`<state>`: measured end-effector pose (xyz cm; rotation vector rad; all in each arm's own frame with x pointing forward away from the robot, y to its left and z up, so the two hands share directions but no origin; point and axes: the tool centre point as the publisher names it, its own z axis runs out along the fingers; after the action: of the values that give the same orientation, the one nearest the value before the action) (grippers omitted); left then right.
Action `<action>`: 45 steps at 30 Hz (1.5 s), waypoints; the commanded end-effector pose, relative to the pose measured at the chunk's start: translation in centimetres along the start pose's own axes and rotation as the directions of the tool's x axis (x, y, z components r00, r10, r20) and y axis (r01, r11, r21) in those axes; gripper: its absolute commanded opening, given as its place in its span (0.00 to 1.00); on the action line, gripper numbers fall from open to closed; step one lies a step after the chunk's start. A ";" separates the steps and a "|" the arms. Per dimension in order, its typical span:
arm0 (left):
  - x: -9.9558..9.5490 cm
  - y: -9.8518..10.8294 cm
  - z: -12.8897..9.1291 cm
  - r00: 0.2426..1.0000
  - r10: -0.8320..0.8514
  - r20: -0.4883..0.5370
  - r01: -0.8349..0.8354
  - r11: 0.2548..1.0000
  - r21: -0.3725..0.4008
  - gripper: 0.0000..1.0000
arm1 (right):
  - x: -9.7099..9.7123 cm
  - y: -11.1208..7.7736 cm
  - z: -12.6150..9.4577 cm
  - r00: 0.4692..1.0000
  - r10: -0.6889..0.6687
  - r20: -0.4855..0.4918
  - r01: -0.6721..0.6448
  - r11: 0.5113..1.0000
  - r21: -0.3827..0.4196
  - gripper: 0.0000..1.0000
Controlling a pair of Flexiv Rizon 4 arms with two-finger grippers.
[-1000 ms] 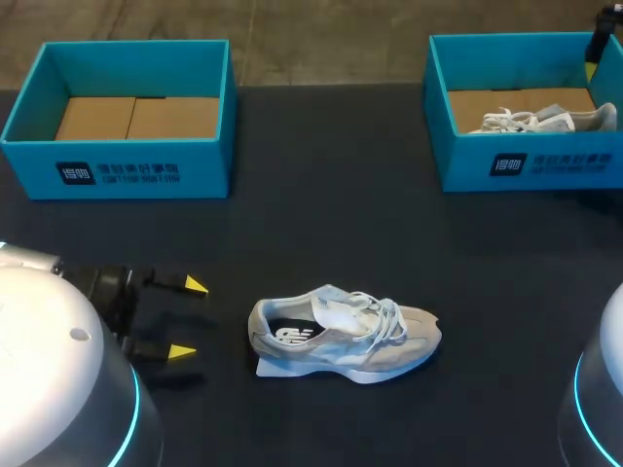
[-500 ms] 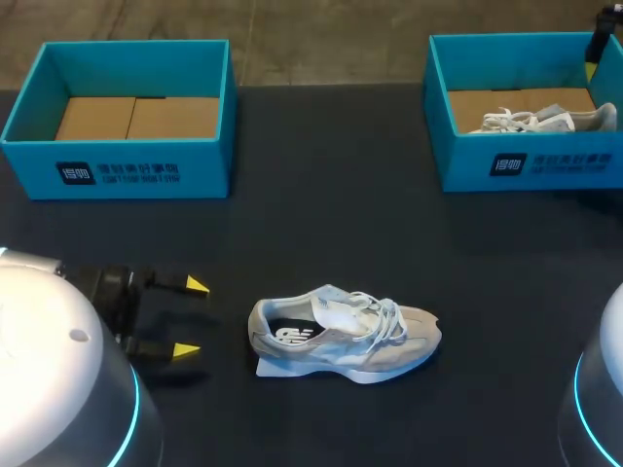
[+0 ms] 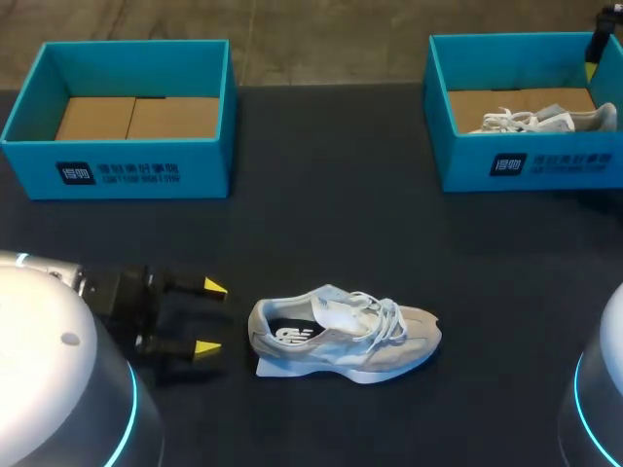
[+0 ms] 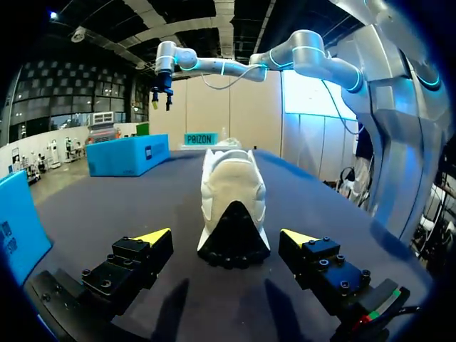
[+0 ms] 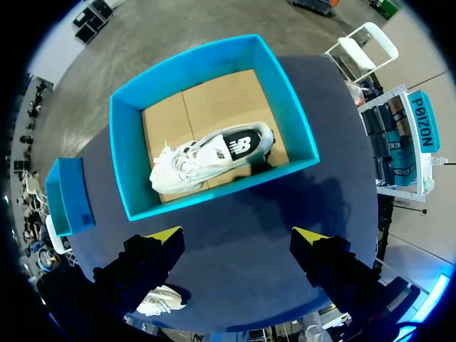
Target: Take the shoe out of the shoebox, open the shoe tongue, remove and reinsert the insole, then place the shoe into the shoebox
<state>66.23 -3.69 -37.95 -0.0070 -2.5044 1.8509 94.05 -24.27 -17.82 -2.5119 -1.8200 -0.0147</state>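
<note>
Lower left, our left gripper (image 3: 210, 317) gapes open just beside the heel of the pale grey lace-up sneaker (image 3: 346, 333) at lower centre; we should straddle that heel squarely. Upper right, our right gripper (image 5: 237, 235) hangs open over the teal cardboard shoebox (image 3: 565, 161).

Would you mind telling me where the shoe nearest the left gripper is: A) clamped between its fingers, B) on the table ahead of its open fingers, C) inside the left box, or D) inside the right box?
B: the shoe lies on the table, heel toward the left gripper, whose open fingers stop short of it.
</note>
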 end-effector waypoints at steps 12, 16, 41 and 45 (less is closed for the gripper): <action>-0.1 0.3 0.4 1.000 0.000 0.000 0.000 1.000 0.002 1.00 | 0.0 0.0 0.0 1.000 0.001 0.001 -0.001 1.000 0.000 1.00; 1.3 1.2 3.5 0.996 -0.082 -0.018 0.083 0.996 0.040 1.00 | 0.0 0.0 0.0 1.000 0.001 0.001 -0.001 1.000 0.000 1.00; 1.4 1.2 5.2 0.996 -0.091 0.011 0.090 0.994 0.055 1.00 | 0.0 0.0 0.0 1.000 0.001 0.001 -0.001 1.000 0.000 1.00; 1.2 1.3 5.6 0.996 -0.090 0.027 0.088 0.994 0.059 1.00 | 0.0 0.0 0.0 1.000 0.001 0.001 -0.001 1.000 0.000 1.00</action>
<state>65.00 -8.06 -40.55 0.1237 -2.4222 1.8964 94.05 -24.27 -17.82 -2.5119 -1.8200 -0.0147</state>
